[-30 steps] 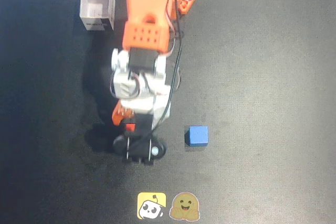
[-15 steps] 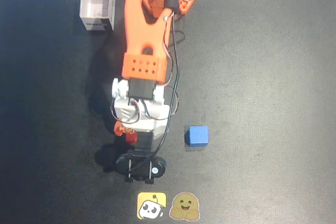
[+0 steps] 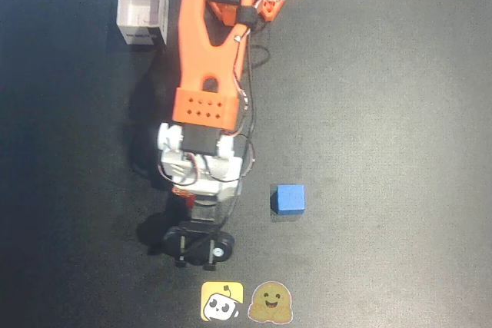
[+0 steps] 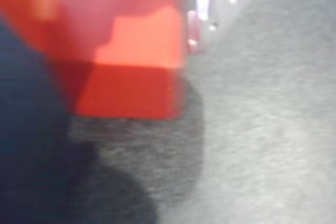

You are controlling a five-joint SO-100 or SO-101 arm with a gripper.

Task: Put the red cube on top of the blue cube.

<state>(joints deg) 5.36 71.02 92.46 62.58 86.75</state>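
Well, the jaws seem clamped on the red cube (image 4: pixel 131 72), blurry up close, above the tabletop (image 3: pixel 384 113); blue cube (image 3: pixel 290 198) sits well right of them

You've got a dark matte counter (image 3: pixel 400 97). On it: blue cube (image 3: pixel 290 198) mid-right, open white box (image 3: pixel 142 11) top-left, two cartoon stickers (image 3: pixel 247 302) at the bottom edge, overhead view.

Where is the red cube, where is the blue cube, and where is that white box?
red cube (image 4: pixel 128 90): wrist view, on its front face.
blue cube (image 3: pixel 290 198): overhead view, on its top face.
white box (image 3: pixel 143 10): overhead view, on its open inside.
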